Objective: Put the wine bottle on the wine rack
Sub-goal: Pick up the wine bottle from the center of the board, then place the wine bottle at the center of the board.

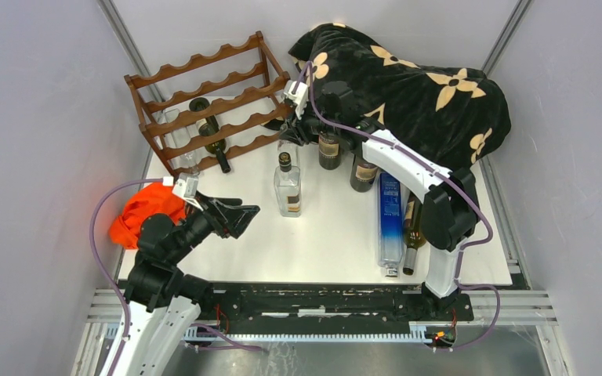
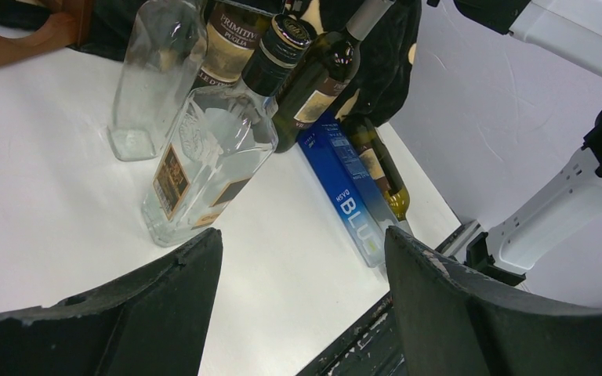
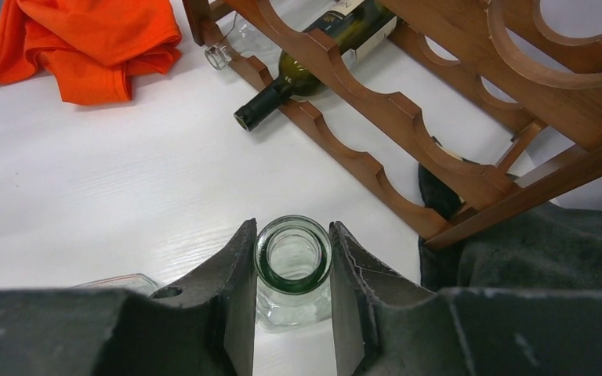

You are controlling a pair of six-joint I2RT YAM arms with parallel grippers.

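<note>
A crumpled orange cloth (image 1: 145, 213) is lying at the left edge of the white tabletop (image 1: 321, 243). A black blanket with tan flower prints (image 1: 415, 86) is sitting heaped at the far right corner. A clear flat-sided glass bottle with a dark cap (image 1: 287, 188) is standing upright mid-table (brown label showing), and a long blue carton (image 1: 389, 215) is lying flat toward the right.

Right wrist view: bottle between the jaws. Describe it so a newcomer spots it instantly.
Find the dark reddish-brown wooden wine rack at the back left of the white table. Just off its right end stands a clear glass bottle, neck clamped in the right gripper jaws. Unlike the capped, labelled clear bottle just in front, its mouth is open; the other upright neighbours are dark glass bottles.
</note>
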